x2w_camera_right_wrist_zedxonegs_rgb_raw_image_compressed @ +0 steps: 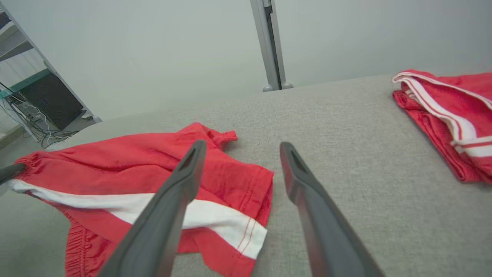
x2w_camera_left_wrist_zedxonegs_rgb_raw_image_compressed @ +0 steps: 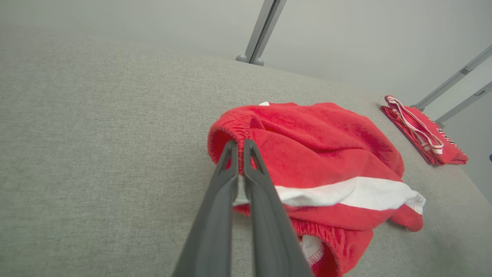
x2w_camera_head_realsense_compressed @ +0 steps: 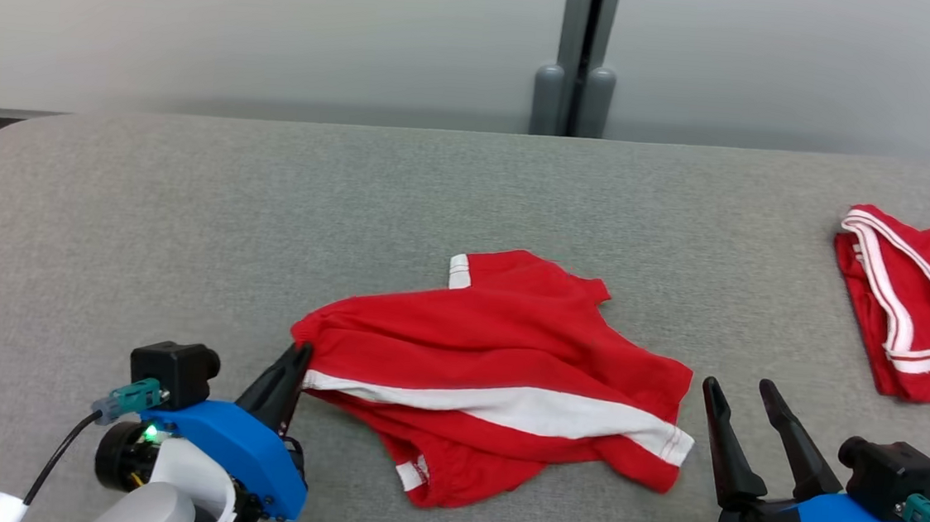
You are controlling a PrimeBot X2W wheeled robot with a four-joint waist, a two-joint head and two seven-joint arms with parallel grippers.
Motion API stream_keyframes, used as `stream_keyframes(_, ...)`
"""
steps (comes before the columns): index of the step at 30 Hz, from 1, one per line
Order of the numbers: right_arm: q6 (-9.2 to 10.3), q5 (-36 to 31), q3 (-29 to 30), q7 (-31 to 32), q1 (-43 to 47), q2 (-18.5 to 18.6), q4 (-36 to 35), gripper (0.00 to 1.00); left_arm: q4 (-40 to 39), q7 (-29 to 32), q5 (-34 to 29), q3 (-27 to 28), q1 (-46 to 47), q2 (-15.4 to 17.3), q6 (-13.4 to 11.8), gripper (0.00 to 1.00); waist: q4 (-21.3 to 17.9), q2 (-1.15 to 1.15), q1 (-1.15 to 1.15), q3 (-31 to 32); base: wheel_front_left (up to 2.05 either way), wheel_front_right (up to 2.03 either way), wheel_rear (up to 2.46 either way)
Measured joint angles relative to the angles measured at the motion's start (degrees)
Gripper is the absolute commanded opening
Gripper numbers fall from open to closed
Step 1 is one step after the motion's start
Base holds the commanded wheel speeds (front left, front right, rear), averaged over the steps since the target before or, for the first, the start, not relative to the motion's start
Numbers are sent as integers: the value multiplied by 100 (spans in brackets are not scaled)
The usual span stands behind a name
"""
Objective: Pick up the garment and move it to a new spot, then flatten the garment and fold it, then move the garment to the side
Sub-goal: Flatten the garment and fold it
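A grey woven-fabric tabletop (x2w_camera_head_realsense_compressed: 186, 214) runs wide under a plain pale wall, with a grey metal post (x2w_camera_head_realsense_compressed: 578, 54) standing at its far edge. Directly ahead of the left claw (x2w_camera_head_realsense_compressed: 301, 356), and reaching to just short of the right claw (x2w_camera_head_realsense_compressed: 737, 388), lies the crumpled pair of red cloth shorts with a broad white stripe (x2w_camera_head_realsense_compressed: 509, 339) — bunched and nowhere near flat. The left claw is clamped on the gathered elastic waistband at the shorts' nearest end; its wrist view shows red cloth pinched between the two dark fingers (x2w_camera_left_wrist_zedxonegs_rgb_raw_image_compressed: 219, 200). The right claw stands wide open with nothing between its fingers. It is apart from the cloth, with the white-striped hem just to its left.

The step in hand looks like the first one, the pick-up: one hold is taken and the garment rests on the tabletop. The next move probably calls for the left claw to open and let go of the waistband, so that the shorts stay on the tabletop, laid out flatter. Lifting by the waistband alone would likely let the shorts hang in a bunch and make flattening harder.

Well to the right of the right claw sits a second, folded red garment with white trim (x2w_camera_head_realsense_compressed: 918, 305) — the new spot should keep away from it. Bare tabletop lies ahead of the right claw. A dark shelf with loose cables (x2w_camera_right_wrist_zedxonegs_rgb_raw_image_compressed: 42, 107) stands off the table beyond the left claw, not in the way.
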State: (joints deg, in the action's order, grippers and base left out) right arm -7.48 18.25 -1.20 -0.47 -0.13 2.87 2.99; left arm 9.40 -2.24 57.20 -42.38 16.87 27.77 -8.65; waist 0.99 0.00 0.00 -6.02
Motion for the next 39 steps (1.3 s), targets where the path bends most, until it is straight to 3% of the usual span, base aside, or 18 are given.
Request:
stream_keyframes(4, 0, 2, -30, 33, -40, -1, -5, 100, 521, -179, -129, 20, 15, -143, -166, 0, 138, 0, 0, -44, 0, 0, 0)
stream_keyframes(5, 0, 3, -42, 37, -47, -1, -5, 100, 671, -235, -143, 18, 54, -216, -178, 28, 146, 0, 0, -49, 0, 0, 0)
stream_keyframes(6, 0, 3, -48, 38, -60, 0, -5, 100, 799, -283, -192, 1, 114, -285, -192, 49, 141, 0, 0, -49, 0, 0, 0)
stream_keyframes(7, 0, 8, -60, 41, -75, 0, -8, 100, 926, -327, -236, -22, 170, -334, -190, 100, 130, 0, 0, -47, 0, 0, 0)
stream_keyframes(13, 0, -1, 0, 46, -80, 0, -21, 100, 1327, -795, -342, -9, 229, -485, -75, 100, 17, 0, 0, -15, 0, 0, 0)
stream_keyframes(19, 0, -45, 183, 73, 44, 1, -84, 100, 1334, -1255, -475, 590, -81, -501, -11, 100, -114, 0, 0, 118, 0, 0, 0)
stream_keyframes(24, 0, -47, 282, 82, 122, 1, -88, 100, 801, -1277, -1149, 1401, -375, -582, 109, 100, -122, 0, 0, 211, 0, 0, 0)
stream_keyframes(27, 0, -65, 349, 89, 181, 0, -44, 100, 457, -1276, -1909, 1981, -886, -773, 260, 100, -111, 0, 0, 312, 0, 0, 0)
stream_keyframes(33, 0, -165, 441, 63, 289, 0, 60, 100, 331, -1277, -2624, 2432, -1343, -935, 452, 100, -110, 0, 0, 484, 0, 0, 0)
stream_keyframes(39, 0, -207, 446, 38, 377, 0, 101, 100, 371, -1277, -2871, 2676, -1601, -1049, 616, 100, -97, 0, 0, 582, 0, 0, 0)
